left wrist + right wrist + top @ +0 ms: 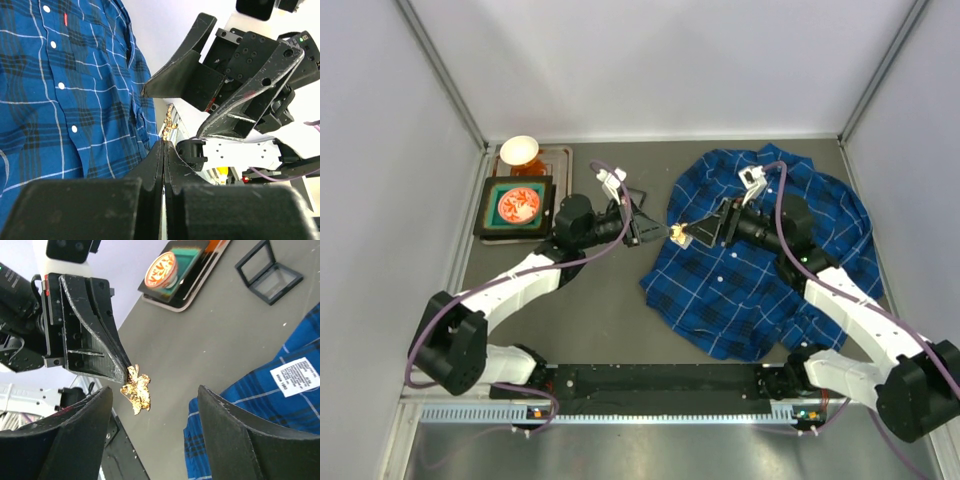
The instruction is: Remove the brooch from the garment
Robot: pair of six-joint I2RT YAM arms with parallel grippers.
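The brooch (136, 389) is a small golden leaf-like ornament. My left gripper (122, 371) is shut on its upper edge and holds it in the air over the left edge of the garment (760, 270). No cloth touches the brooch in the right wrist view. My right gripper (153, 388) is open, with one finger on each side of the brooch and not touching it. Seen from the left wrist, the brooch (169, 122) sticks out past the shut left gripper (164, 142). The blue plaid garment (50, 100) lies spread on the table.
At the far left stands a tray (560, 155) with a white bowl (519, 150), and in front of it a dark box with a red-patterned plate (519, 205). A small open black case (638, 195) lies between the tray and the shirt. A white label (295, 376) shows on the shirt.
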